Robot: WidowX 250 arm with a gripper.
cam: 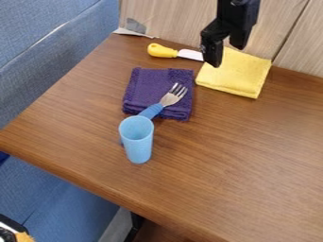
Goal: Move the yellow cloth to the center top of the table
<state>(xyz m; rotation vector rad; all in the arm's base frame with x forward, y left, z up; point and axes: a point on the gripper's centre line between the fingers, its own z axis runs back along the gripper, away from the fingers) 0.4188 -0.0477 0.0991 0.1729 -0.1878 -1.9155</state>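
On the table, near its back edge, the yellow cloth is laid ungripped by the spread pincer, placement seemingly achieved, only withdrawal remaining.

The black arm hangs in from the top edge, hand pointing down, fingers apart.

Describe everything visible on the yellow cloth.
Yellow cloth: plain, soft-looking fabric, folded into a rough square with a thick, layered near edge. Lies flat on the brown wood-look table, toward the back, by the wall panel, set at an angle. Its left corner comes very close to the purple cloth; the knife's blade points toward its far left part. The open claw hides some of that part; can't tell whether it touches.
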